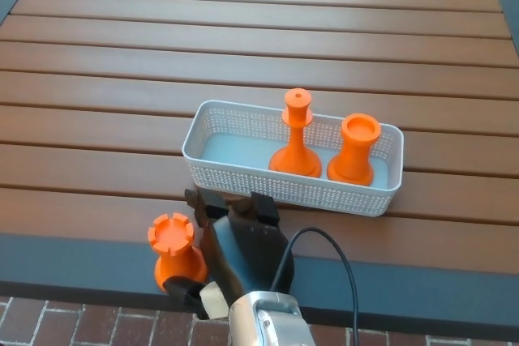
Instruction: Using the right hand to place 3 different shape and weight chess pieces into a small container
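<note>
Two pieces in, one left on the worktop [97,119].
Right hand [235,253], lower centre, is half open beside the rook [174,253]; container [212,176] waits above.

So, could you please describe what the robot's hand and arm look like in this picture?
Only the right hand shows: matte black, with thick blocky fingers and a rounded black back. A black cable loops from it toward a silver-grey metal wrist, beside a small beige patch. The left hand is not in view.

A black right hand [240,250] sits just beside an upright orange castle-topped plastic chess piece [175,254] on the slatted wooden bench [243,46]; two orange chess pieces [324,145] stand in a white perforated plastic basket [227,172].
</note>
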{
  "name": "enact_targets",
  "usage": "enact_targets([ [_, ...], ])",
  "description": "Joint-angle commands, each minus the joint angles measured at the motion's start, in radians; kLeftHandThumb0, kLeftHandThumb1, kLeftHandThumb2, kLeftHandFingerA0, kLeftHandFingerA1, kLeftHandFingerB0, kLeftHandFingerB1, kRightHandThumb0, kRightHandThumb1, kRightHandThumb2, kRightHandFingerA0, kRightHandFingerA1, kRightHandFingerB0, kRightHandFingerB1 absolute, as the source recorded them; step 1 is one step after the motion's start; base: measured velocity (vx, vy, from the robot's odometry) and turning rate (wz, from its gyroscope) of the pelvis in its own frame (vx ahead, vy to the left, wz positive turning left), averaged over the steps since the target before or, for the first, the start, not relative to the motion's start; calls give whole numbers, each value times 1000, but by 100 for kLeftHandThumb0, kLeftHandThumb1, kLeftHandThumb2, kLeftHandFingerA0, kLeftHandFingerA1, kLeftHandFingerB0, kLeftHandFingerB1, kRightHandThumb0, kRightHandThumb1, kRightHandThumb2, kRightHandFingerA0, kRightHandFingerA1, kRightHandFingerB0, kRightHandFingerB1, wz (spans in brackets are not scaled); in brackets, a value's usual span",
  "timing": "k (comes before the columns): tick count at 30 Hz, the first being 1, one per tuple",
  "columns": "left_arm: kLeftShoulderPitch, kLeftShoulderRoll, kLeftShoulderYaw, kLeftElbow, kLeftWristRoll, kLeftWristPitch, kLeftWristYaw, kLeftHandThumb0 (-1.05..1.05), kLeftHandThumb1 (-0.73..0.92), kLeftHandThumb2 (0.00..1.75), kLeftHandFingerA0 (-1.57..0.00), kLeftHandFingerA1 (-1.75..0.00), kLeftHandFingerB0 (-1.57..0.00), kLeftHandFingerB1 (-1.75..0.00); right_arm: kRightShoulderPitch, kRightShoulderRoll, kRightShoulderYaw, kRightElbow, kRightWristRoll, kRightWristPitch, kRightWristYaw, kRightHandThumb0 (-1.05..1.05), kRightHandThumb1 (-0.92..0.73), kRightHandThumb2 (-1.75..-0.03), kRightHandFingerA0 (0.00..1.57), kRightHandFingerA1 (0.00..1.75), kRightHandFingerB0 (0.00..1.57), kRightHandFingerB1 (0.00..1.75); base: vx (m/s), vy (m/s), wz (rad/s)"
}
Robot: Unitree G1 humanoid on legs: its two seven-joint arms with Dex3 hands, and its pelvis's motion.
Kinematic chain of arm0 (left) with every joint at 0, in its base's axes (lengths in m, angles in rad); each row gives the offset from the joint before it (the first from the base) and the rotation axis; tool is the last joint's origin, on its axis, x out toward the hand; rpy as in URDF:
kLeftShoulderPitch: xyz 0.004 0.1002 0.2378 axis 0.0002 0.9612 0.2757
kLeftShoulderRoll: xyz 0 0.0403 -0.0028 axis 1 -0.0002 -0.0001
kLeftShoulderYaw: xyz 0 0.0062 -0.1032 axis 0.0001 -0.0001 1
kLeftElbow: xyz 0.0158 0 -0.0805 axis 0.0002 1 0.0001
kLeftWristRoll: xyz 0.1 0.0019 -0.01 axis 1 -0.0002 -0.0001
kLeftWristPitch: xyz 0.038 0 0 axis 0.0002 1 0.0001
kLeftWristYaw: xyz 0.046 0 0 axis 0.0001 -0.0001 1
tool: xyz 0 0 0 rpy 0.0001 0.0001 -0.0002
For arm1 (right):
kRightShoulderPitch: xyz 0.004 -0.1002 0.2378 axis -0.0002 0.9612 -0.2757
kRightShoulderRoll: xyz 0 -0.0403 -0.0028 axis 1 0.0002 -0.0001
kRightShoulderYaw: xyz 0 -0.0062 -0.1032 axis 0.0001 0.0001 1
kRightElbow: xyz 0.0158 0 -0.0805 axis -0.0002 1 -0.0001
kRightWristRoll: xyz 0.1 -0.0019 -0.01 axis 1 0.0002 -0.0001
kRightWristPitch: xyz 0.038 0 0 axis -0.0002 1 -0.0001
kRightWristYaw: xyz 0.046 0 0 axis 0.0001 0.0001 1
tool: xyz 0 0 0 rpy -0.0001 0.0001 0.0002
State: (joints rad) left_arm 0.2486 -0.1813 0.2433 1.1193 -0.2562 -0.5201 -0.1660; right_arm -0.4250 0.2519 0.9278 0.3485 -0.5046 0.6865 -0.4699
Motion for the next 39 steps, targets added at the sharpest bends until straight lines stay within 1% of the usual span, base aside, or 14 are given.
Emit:
enact_targets([
  [1, 28, -4, 8, 14, 9, -27, -14, -6, 56, 112, -104, -154, -94, -123, 107, 258, -43, 34, 84, -126, -90, -58, -76, -63, 86, 124, 25, 54, 0, 0, 0],
  [9, 34, -24, 43, 5, -32, -16, -46, -7, 53, 111, -104, -153, -96, -121, 65, 306, -21, 53, 85, -113, -84, -62, -83, -65, 95, 125, 27, 53, 0, 0, 0],
  [10, 36, -25, 41, 10, -26, -25, -50, -6, 53, 114, -121, -126, -100, -107, 59, 313, -25, 69, 88, -124, -93, -63, -82, -65, 97, 127, 28, 54, 0, 0, 0],
  [11, 37, -25, 39, 11, -23, -26, -50, -6, 53, 114, -121, -126, -100, -107, 58, 315, -26, 74, 89, -128, -96, -63, -82, -65, 97, 127, 28, 54, 0, 0, 0],
  [12, 35, -22, 39, 14, -18, -25, -49, -7, 52, 112, -107, -149, -97, -119, 52, 319, -29, 83, 92, -131, -97, -63, -82, -64, 95, 131, 29, 55, 0, 0, 0],
  [18, 37, -23, 38, 14, -6, -32, -36, -10, 49, 117, -109, -148, -101, -121, 38, 338, -33, 117, 99, -140, -105, -67, -81, -68, 83, 150, 25, 62, 0, 0, 0],
  [24, 46, -28, 35, 15, 8, -31, -2, -9, 56, 108, -107, -152, -97, -124, 27, 370, -57, 166, 104, -139, -140, -65, -90, -68, 94, 133, 25, 64, 0, 0, 0],
  [25, 47, -32, 37, 15, 6, -27, 0, -7, 53, 113, -124, -127, -101, -108, 25, 378, -72, 174, 108, -137, -152, -63, -91, -68, 95, 132, 26, 63, 0, 0, 0],
  [28, 48, -34, 35, 15, 9, -22, 11, -8, 55, 106, -107, -149, -96, -119, 21, 394, -103, 200, 118, -150, -182, -61, -90, -68, 95, 137, 28, 64, 0, 0, 0],
  [29, 51, -36, 31, 16, 16, -35, 15, -6, 54, 115, -123, -127, -101, -108, 18, 399, -118, 217, 121, -168, -205, -57, -88, -68, 97, 138, 28, 65, 0, 0, 0],
  [30, 53, -38, 29, 18, 20, -44, 15, -6, 54, 115, -123, -127, -101, -108, 16, 401, -126, 225, 122, -178, -217, -57, -88, -68, 97, 138, 28, 65, 0, 0, 0],
  [31, 55, -38, 24, 20, 29, -54, 23, -8, 53, 110, -104, -153, -97, -122, 9, 412, -145, 244, 127, -196, -238, -55, -85, -69, 95, 150, 27, 70, 0, 0, 0],
  [37, 55, -38, 5, 25, 62, -68, 77, -9, 50, 114, -100, -155, -100, -126, -33, 455, -192, 294, 149, -252, -262, -43, -87, -76, 95, 150, 32, 78, 0, 0, 0],
  [39, 52, -38, 4, 25, 60, -68, 66, -8, 50, 114, -99, -156, -100, -127, -38, 455, -192, 301, 145, -272, -272, -40, -85, -78, 94, 172, 40, 90, 0, 0, 0],
])
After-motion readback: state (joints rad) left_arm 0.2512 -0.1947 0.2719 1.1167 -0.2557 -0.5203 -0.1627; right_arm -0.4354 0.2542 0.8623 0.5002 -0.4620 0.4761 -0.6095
